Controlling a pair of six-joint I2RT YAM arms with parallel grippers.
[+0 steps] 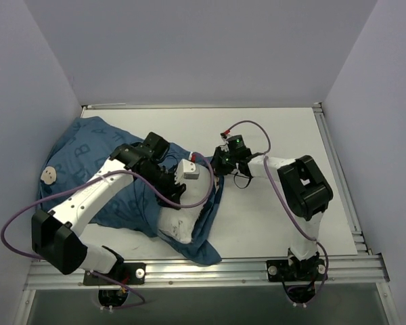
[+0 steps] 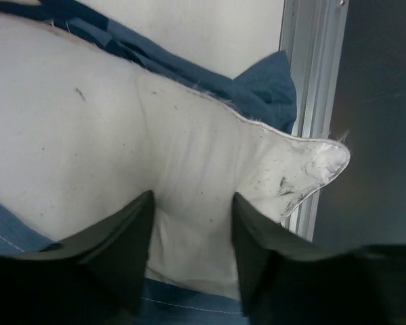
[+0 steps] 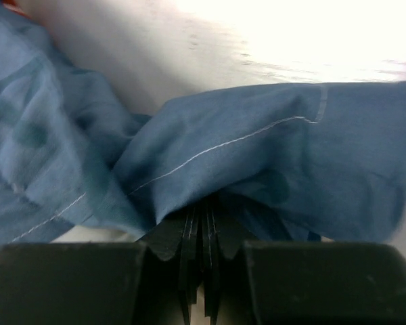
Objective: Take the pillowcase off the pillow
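Observation:
The blue pillowcase (image 1: 98,152) lies crumpled over the left half of the table. The white pillow (image 1: 176,225) sticks out of it toward the near edge. My left gripper (image 1: 178,191) is above the pillow (image 2: 88,115), open, and white cloth shows between its fingers (image 2: 132,233). A dirty pillow corner (image 2: 321,166) pokes out toward the table's rail. My right gripper (image 1: 215,168) is at the pillowcase's right edge. In the right wrist view it (image 3: 204,211) is shut on a fold of the blue pillowcase (image 3: 257,149).
An aluminium rail (image 1: 257,265) runs along the near table edge, and it (image 2: 304,101) lies just past the pillow corner. Another rail (image 1: 338,176) borders the right side. Pale walls enclose the left, back and right. White tabletop (image 1: 271,128) lies behind and to the right.

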